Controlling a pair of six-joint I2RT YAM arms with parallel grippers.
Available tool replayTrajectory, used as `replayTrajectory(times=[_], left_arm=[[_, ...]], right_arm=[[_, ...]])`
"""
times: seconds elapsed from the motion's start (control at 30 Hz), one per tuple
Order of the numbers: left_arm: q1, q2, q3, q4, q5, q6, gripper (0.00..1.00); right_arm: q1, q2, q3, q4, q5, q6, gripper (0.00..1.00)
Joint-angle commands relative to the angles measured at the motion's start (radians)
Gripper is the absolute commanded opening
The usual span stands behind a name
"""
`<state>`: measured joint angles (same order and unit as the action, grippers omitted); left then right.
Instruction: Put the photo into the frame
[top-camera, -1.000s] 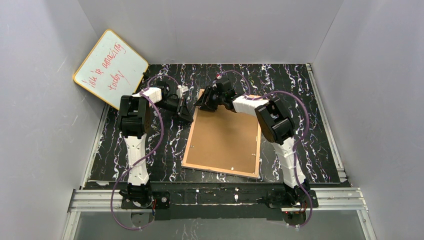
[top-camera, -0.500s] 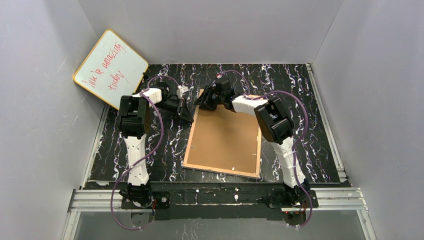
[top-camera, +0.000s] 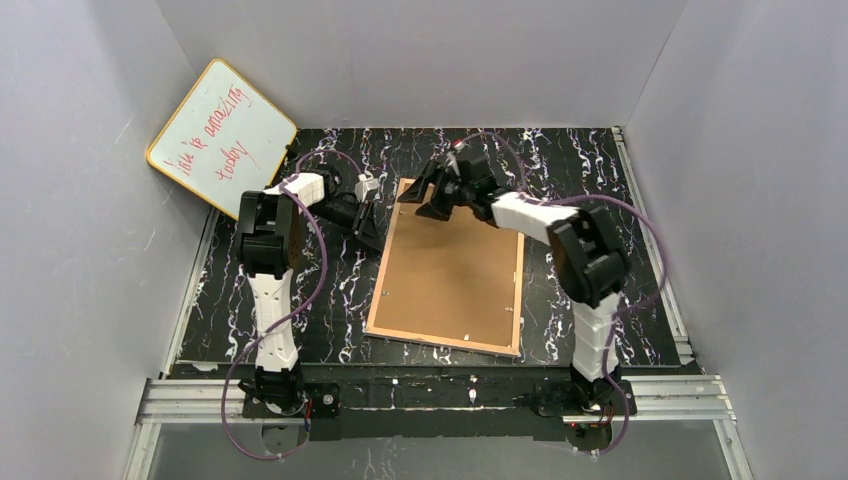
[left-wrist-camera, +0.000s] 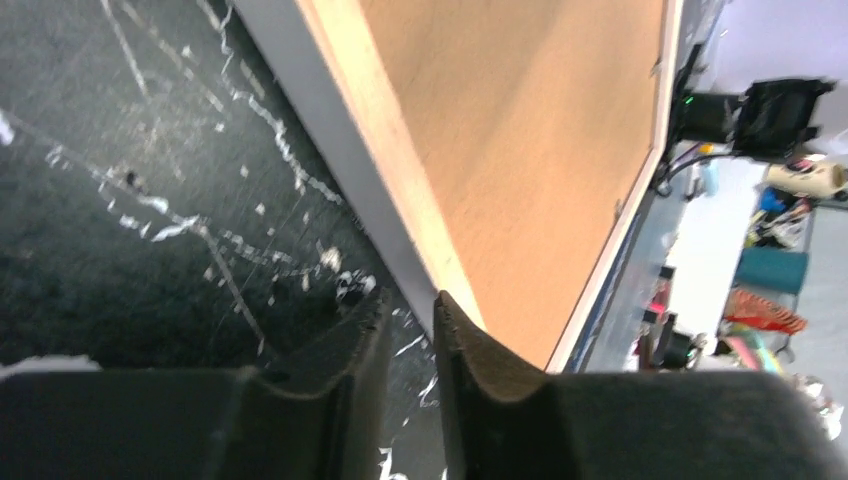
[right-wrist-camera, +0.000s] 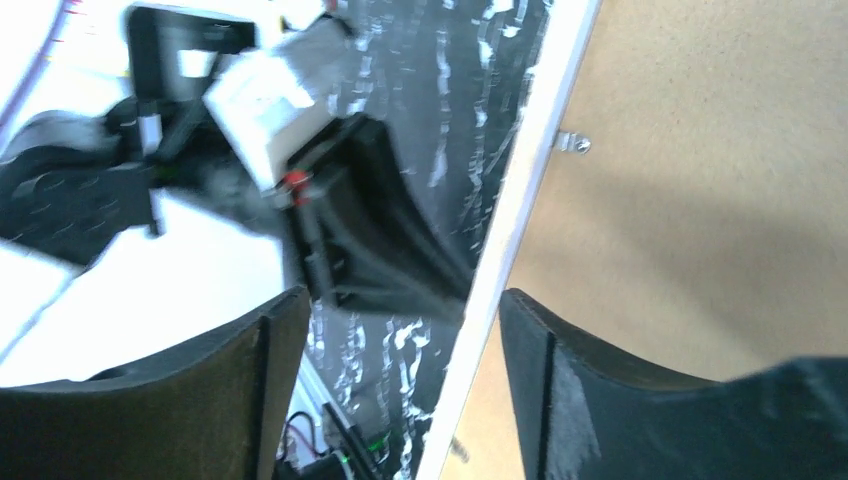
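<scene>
The frame (top-camera: 516, 300) lies back up on the table, its tan rim around a brown backing board (top-camera: 450, 265). The photo is hidden. My left gripper (top-camera: 368, 226) is low at the frame's left edge about midway along. In the left wrist view it (left-wrist-camera: 410, 312) is shut to a thin gap with only table showing in it, and its right finger touches the rim (left-wrist-camera: 380, 150). My right gripper (top-camera: 432, 196) hovers open and empty above the far left corner. In the right wrist view the white rim (right-wrist-camera: 520, 200) runs below its spread fingers (right-wrist-camera: 400, 385).
A yellow-rimmed whiteboard (top-camera: 222, 137) with red writing leans against the left wall at the back. Grey walls close the black marbled table (top-camera: 600, 230) on three sides. A small metal clip (right-wrist-camera: 570, 142) sits on the frame's back by the rim.
My right arm has swung to the right and lifted, and its gripper has come up off the frame's far left corner. My left gripper has barely moved. The frame lies as before.
</scene>
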<state>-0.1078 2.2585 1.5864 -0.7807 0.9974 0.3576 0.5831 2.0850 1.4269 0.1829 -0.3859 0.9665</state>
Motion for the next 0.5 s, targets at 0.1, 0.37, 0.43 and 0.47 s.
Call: replayTrajectory(times=[0.1,0.37,0.43,0.47], left_arm=[[0.039,-0.097,-0.002,-0.18,-0.123,0.186,0.33],[-0.02,-0.247,-0.278,-0.075,-0.254,0.258,0.37],[-0.049,-0.278,-0.345,-0.043,-0.301,0.269,0.37],[-0.064,-0.29,-0.368,-0.029,-0.318,0.27,0.37]], right_arm=[[-0.193,-0.373,-0.277,-0.041,0.051,-0.041,0.93],[-0.505,-0.599,-0.541,-0.208,0.189,-0.071,0.99],[-0.534,-0.586,-0.553,-0.221,0.191,-0.081,0.99],[-0.538,-0.572,-0.551,-0.217,0.186,-0.087,0.99]])
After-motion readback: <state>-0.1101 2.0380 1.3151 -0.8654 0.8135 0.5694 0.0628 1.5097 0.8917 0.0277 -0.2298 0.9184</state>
